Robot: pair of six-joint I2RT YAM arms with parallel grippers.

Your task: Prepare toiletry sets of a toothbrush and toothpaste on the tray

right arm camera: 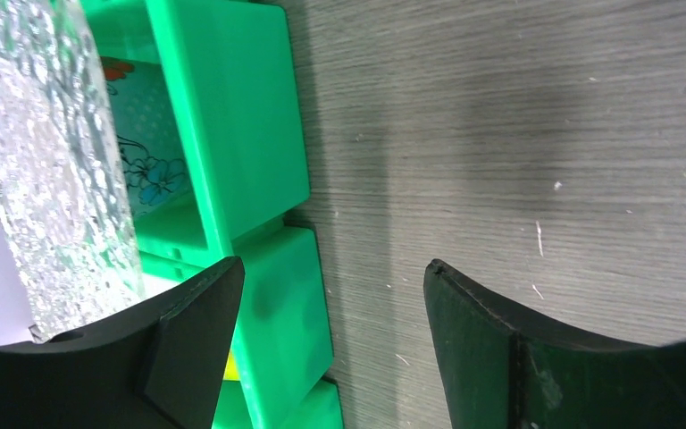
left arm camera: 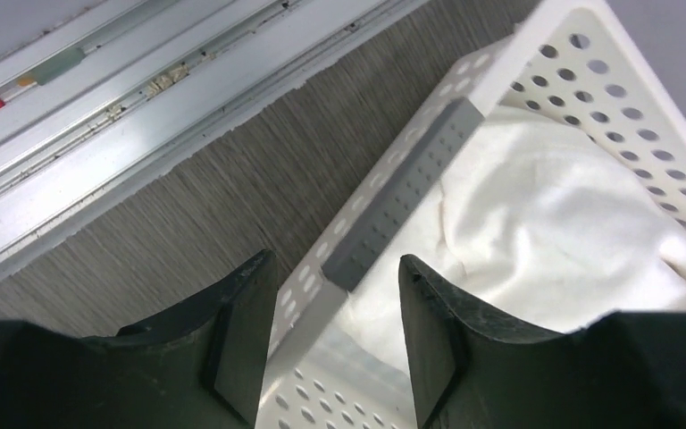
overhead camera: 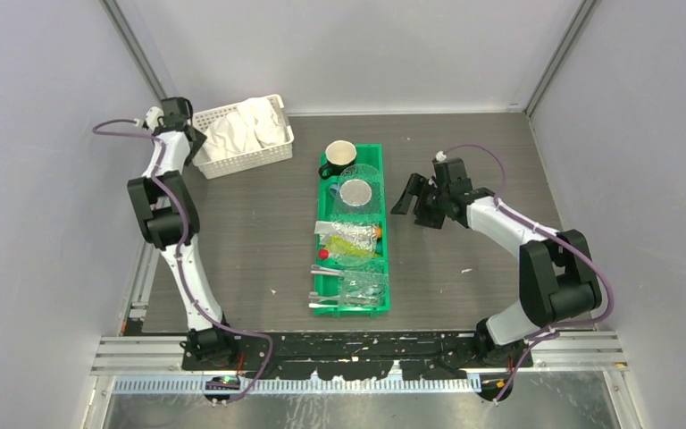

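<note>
Hidden: the toiletry sets (overhead camera: 348, 241) sit under crumpled clear plastic (overhead camera: 363, 288) in the green bin's (overhead camera: 384, 259) two near compartments. The brush shapes are visible as long thin handles.
Where: table centre, well apart from my left hand but close to my right.
Axis: the yellow-green tube (overhead camera: 360, 237) lies across the bin, 9 to 3.
Left gripper (left arm camera: 335, 264): jaws apart, straddling the rim of the white basket (left arm camera: 589, 80) at 11 o'clock, clamping nothing.
Right gripper (right arm camera: 332, 265): wide open and empty, just at the bin's 3 o'clock.

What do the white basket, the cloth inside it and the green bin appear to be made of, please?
The white basket looks like rigid matte plastic, given its moulded round holes. The cloth seems soft fabric, crumpled in folds. The green bin looks like glossy plastic, with rounded shiny corners.
</note>
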